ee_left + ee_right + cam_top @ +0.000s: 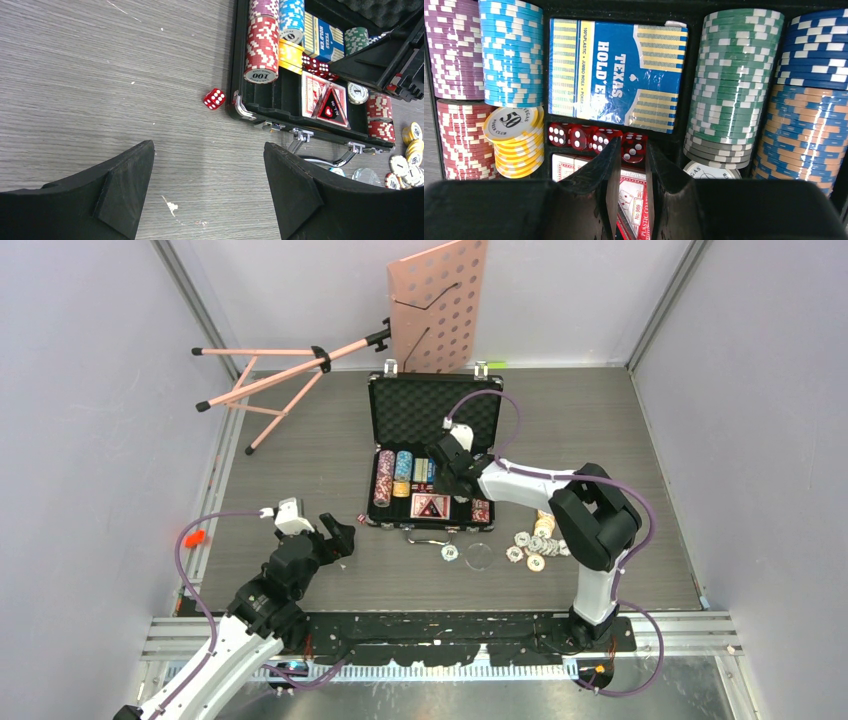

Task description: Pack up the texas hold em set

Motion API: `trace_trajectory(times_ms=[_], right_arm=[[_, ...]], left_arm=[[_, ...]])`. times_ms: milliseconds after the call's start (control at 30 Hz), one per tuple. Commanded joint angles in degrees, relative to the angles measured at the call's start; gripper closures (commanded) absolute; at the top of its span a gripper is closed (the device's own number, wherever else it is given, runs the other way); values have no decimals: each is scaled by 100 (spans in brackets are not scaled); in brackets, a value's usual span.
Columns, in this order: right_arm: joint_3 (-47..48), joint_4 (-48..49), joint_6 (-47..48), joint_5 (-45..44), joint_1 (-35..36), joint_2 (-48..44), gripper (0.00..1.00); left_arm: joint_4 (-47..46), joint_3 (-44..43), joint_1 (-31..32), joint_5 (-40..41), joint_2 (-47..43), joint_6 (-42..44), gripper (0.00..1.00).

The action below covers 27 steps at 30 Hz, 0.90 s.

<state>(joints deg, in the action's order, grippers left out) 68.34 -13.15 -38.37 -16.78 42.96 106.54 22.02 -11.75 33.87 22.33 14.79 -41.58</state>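
The left claw (pixel 209 148) hangs over the bare counter (pixel 300 460) with its jaws wide and nothing between them. A loose red die (pixel 214 98) lies ahead of it, just beside the front left corner of the open briefcase (pixel 435 410). The right claw (pixel 633 145) is inside the case, its jaws narrow and its tips at the row of red dice (pixel 574 136); whether it pinches one cannot be told. Loose poker chips (pixel 530 545) lie right of the case.
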Motion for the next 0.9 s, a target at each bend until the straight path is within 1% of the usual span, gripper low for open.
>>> trace_trajectory(times_ms=[0, 33, 133, 300, 367, 433, 667, 867], right_arm=[[58, 432, -201, 97, -54, -32, 81], [58, 434, -214, 116, -61, -36, 80], [30, 429, -230, 118, -95, -51, 72], [6, 403, -250, 109, -112, -107, 66], [-3, 394, -251, 105, -112, -140, 60], [-12, 386, -253, 94, -112, -180, 57], [-18, 308, -195, 22, -113, -406, 56], [-7, 80, -73, 49, -114, -805, 57]], left_arm=[[-304, 21, 15, 9, 33, 45, 17], [-304, 17, 15, 9, 33, 45, 17], [-304, 15, 10, 9, 33, 45, 17], [-304, 17, 12, 9, 33, 45, 17], [-304, 17, 15, 8, 33, 45, 17], [-306, 16, 15, 9, 33, 45, 17], [-328, 23, 15, -36, 61, 56, 17], [-570, 9, 13, -380, 302, 297, 17]])
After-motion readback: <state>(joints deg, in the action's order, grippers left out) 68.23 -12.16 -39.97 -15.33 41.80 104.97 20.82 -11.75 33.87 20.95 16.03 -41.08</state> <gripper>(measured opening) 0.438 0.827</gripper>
